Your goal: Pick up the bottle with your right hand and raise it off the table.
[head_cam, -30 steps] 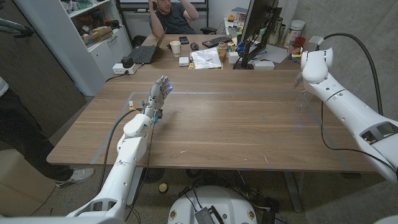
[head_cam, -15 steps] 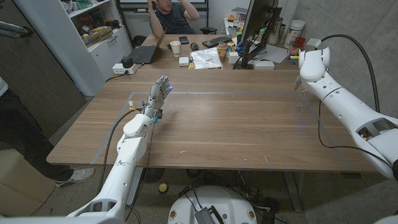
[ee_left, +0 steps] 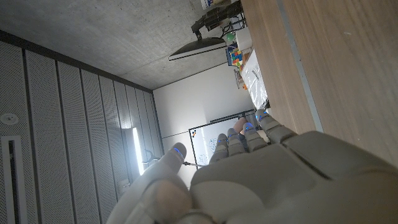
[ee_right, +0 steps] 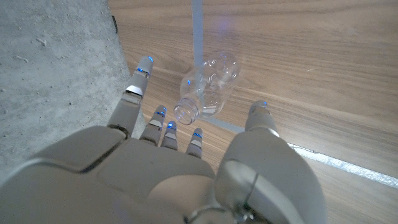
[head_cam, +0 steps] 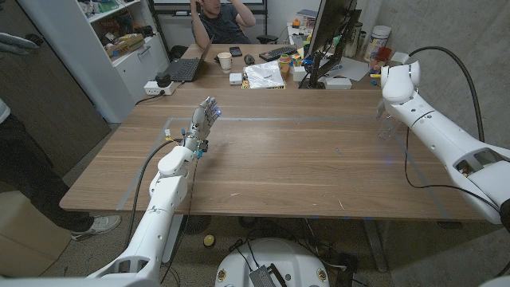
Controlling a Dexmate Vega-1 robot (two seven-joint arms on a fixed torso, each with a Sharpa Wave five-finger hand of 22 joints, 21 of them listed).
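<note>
Fingers [ee_right: 160,118] of right hand [ee_right: 180,168] spread, empty | clear ribbed plastic bottle [ee_right: 208,90] | left hand [head_cam: 205,117] spread, empty

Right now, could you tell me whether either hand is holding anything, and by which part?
Nothing is held. The right hand hovers open by the clear bottle, not touching; the left hand is empty.

bottle [ee_right: 208,91]: clear plastic, no cap that I can see, looks empty
pose: lying on its side on the table [head_cam: 303,159], open mouth facing the right wrist cam
where: far right part of the table in the head view [head_cam: 386,127], about 2 o'clock from table center, sitting right on a pale tape line
</note>
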